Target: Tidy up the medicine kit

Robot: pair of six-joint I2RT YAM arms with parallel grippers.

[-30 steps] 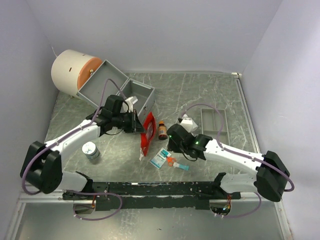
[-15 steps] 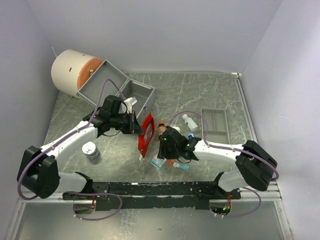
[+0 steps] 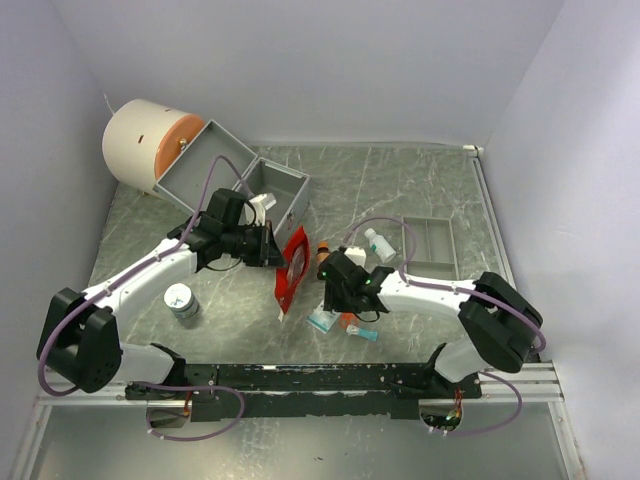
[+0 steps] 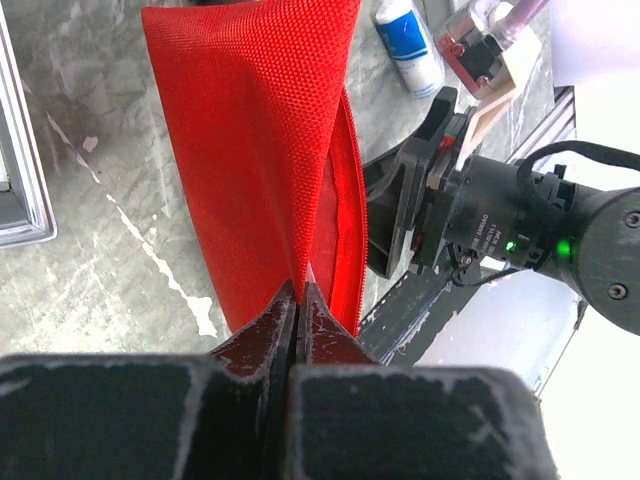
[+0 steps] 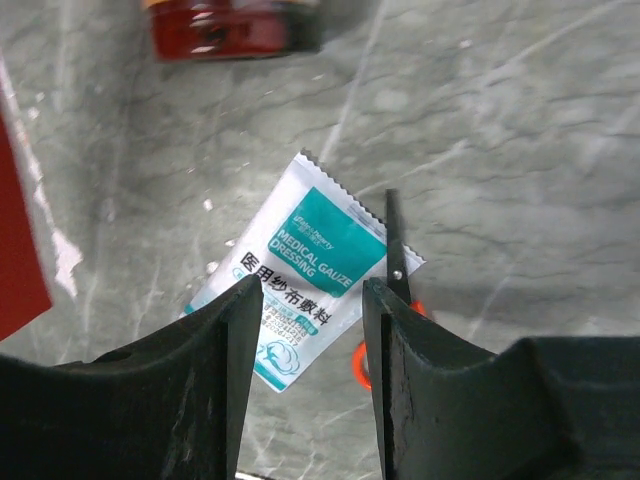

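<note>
The grey hinged case [image 3: 262, 186] of the medicine kit stands open at the back left. My left gripper [image 3: 273, 248] is shut on the edge of the red pouch [image 3: 294, 268], which hangs upright from its fingers; up close the jaws [image 4: 298, 296] pinch the pouch [image 4: 250, 130] fabric. My right gripper [image 3: 328, 296] hovers open just above a teal-and-white gauze sachet [image 5: 305, 268], its fingers [image 5: 240, 320] on either side of it without touching. Scissors [image 5: 395, 255] with orange handles lie over the sachet's edge. A brown bottle [image 5: 235, 25] sits beyond it.
A white bottle with a blue label [image 3: 378, 243] lies near the shallow grey divided tray [image 3: 431, 248]. A big white drum with an orange face [image 3: 148, 145] stands back left. A small round tin [image 3: 181, 300] sits by the left arm.
My right gripper has come down to just above the sachet. The left gripper keeps the pouch in about the same place.
</note>
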